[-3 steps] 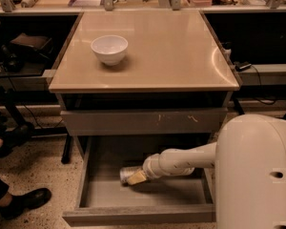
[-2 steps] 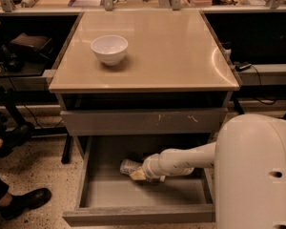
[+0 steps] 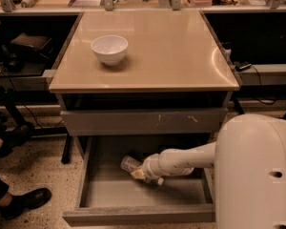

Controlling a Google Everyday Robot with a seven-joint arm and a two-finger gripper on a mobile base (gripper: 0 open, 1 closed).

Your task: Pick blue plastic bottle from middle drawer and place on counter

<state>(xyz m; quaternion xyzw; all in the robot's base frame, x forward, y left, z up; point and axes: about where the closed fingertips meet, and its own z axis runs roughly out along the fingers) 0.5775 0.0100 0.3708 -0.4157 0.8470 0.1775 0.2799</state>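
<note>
The middle drawer [image 3: 115,194] is pulled open below the counter [image 3: 171,56]. My gripper [image 3: 139,172] reaches into it from the right on a white arm. It is shut on the blue plastic bottle [image 3: 129,163], whose clear end sticks out to the upper left, tilted and still on the drawer floor. The bottle's cap shows at the lower right of the gripper.
A white bowl [image 3: 109,48] stands on the counter at the back left. A closed grey drawer front with scratch marks [image 3: 143,122] lies just above the open drawer. My white body [image 3: 255,171] fills the lower right. A person's black shoe [image 3: 24,202] is on the floor at left.
The gripper has closed on the bottle, with the bottle turning.
</note>
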